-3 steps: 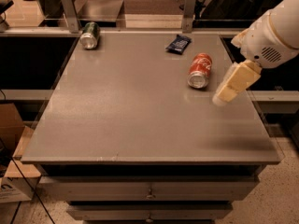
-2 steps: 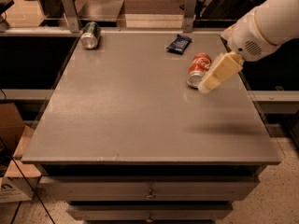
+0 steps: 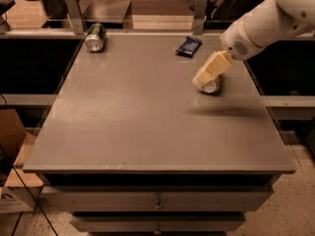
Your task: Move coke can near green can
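Note:
The coke can (image 3: 211,86) lies on its side at the right of the grey table (image 3: 147,117). Only its silver end shows, because my gripper (image 3: 209,70) is right over it and hides its red body. The cream gripper hangs from the white arm that reaches in from the upper right. The green can (image 3: 95,37) lies on its side at the table's far left corner, silver end toward me, far from the coke can and the gripper.
A small dark blue snack packet (image 3: 189,45) lies at the far edge, just behind and left of the gripper. Metal posts and a glass rail run behind the table. Cardboard boxes (image 3: 12,146) stand on the floor at the left.
My gripper has moved left and forward, from beside the coke can to over it, and now covers most of the can. The cans and the packet have not moved.

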